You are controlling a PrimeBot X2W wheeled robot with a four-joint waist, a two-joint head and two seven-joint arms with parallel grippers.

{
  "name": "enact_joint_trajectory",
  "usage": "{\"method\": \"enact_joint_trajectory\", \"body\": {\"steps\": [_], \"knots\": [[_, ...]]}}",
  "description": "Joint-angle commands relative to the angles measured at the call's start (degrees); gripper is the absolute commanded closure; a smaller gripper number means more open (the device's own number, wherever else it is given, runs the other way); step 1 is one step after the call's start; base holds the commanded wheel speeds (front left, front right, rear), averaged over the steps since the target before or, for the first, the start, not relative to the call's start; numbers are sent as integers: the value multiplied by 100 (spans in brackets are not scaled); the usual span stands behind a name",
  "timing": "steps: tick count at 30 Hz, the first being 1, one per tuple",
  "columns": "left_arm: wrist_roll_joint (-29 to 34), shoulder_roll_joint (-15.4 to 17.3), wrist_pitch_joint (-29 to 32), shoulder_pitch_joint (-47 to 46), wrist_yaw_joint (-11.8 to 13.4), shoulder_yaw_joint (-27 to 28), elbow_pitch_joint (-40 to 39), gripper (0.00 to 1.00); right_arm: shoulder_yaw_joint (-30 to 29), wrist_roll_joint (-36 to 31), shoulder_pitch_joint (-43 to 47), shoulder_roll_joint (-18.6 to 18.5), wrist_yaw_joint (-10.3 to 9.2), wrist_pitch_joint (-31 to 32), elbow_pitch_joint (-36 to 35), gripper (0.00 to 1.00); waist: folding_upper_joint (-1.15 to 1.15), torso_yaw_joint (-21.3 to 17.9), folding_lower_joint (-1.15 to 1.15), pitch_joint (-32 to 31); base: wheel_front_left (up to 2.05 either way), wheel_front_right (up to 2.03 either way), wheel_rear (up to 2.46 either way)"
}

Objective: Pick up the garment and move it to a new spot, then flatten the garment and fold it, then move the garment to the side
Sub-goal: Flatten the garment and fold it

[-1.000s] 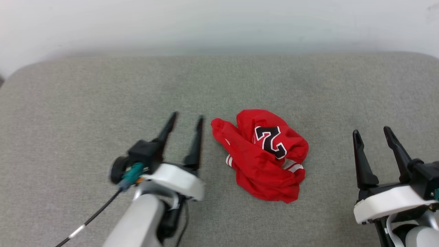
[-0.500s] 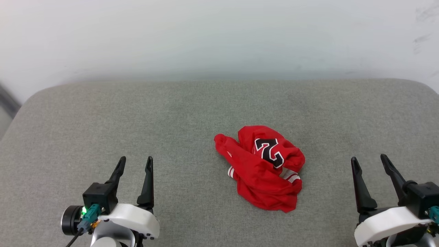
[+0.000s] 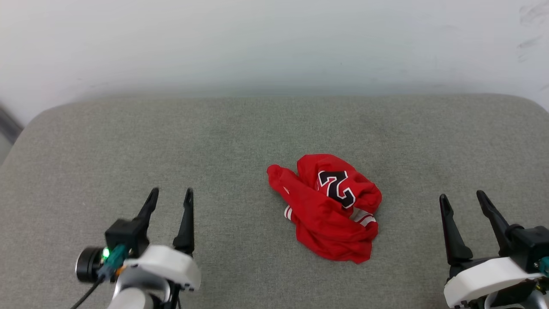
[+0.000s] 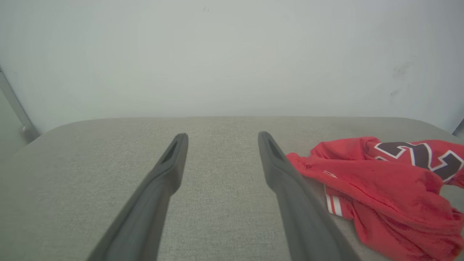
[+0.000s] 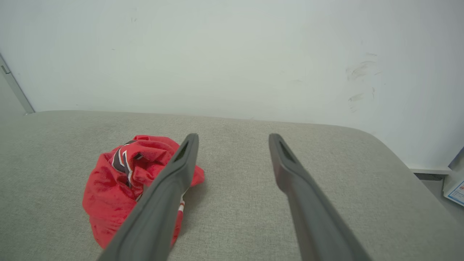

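Observation:
The garment [image 3: 330, 208], a bright red jersey with a black number outlined in white and white striped trim, lies crumpled in a heap near the middle of the grey padded surface [image 3: 240, 137]. My left gripper [image 3: 170, 196] is open at the lower left, well apart from the garment. Over at the lower right, my right gripper [image 3: 463, 198] is open too, with nothing between its fingers. In the left wrist view the garment [image 4: 384, 188] sits right of the open gripper [image 4: 222, 137]. The right wrist view has the garment [image 5: 123, 181] left of the open gripper [image 5: 233, 137].
A pale wall [image 3: 274, 43] stands behind the far edge of the grey surface. The surface's rounded corners show at the far left and far right. A dark cable [image 3: 88, 296] trails from my left wrist. White boxes or papers [image 5: 456, 186] sit past the right edge.
My left gripper pulled back from beside the garment to the lower left a second ago and is moving again now. The head camera tilted, shifting the whole picture. The garment lies as before.

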Motion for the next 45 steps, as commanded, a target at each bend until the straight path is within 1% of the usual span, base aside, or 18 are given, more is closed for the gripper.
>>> {"method": "enact_joint_trajectory", "body": {"steps": [1,4,10,11,17,19,20,21,22,25,26,31,33,34,35,37,42,45], "knots": [[72,26,76,-249,-37,-61,-56,0,-18,-8,-71,10,-2,-3,-41,0,0,23,0,75,0,0,0],[70,-32,351,-761,-196,-206,-58,0,-15,-37,-161,10,-2,1,-90,0,0,53,0,232,0,0,0],[19,-241,1032,-2185,-660,-526,256,0,42,-81,-389,10,-2,-24,-173,0,0,-33,0,696,0,0,0],[-23,-352,1495,-2767,-891,-738,625,0,51,-81,-493,11,-2,-64,-151,0,0,-139,0,919,0,0,0],[-205,-396,2777,-3573,-1415,-1235,1598,0,79,-20,-648,11,-2,-167,-73,0,0,-407,0,1259,0,0,0],[-328,-390,3213,-3717,-1510,-1390,1948,0,84,-2,-700,11,-2,-198,-33,0,0,-489,0,1337,0,0,0],[-328,-390,3213,-3717,-1510,-1390,1948,0,84,-2,-700,11,-2,-198,-33,0,0,-489,0,1337,0,0,0],[-449,-375,3598,-3811,-1579,-1557,2242,0,87,13,-737,10,-2,-242,2,0,0,-557,0,1398,0,0,0],[-524,-368,3766,-3875,-1611,-1625,2389,0,95,31,-746,11,-2,-261,26,0,0,-587,0,1428,0,0,0],[-731,-370,4234,-3921,-1643,-1870,2774,0,104,49,-775,10,-2,-300,83,0,0,-644,0,1507,0,0,0],[-731,-370,4234,-3921,-1643,-1870,2774,0,104,49,-775,10,-2,-300,83,0,0,-644,0,1507,0,0,0],[-1076,-410,5012,-3798,-1659,-2352,3310,0,153,81,-860,10,-2,-357,188,0,0,-717,0,1554,0,0,0],[-1238,-404,5236,-3729,-1663,-2571,3378,56,161,98,-855,10,-2,-362,231,0,0,-732,0,1545,0,0,0],[-1328,-392,5279,-3709,-1664,-2679,3345,88,160,110,-852,10,-2,-370,252,0,0,-733,0,1536,0,0,0],[-1398,-360,5270,-3708,-1665,-2767,3302,100,152,106,-852,10,-2,-372,268,0,0,-732,0,1516,0,0,0],[-1408,-275,4924,-3829,-1662,-2852,3156,100,117,103,-826,10,-2,-375,293,0,0,-694,0,1462,0,0,0],[-1110,-124,3877,-4208,-1650,-2802,2833,100,47,101,-752,10,-2,-365,329,0,0,-501,0,1245,0,0,0],[-967,-11,3411,-4194,-1501,-2706,2457,100,-32,74,-677,10,-2,-328,311,0,0,-318,0,1086,0,0,0]]}}
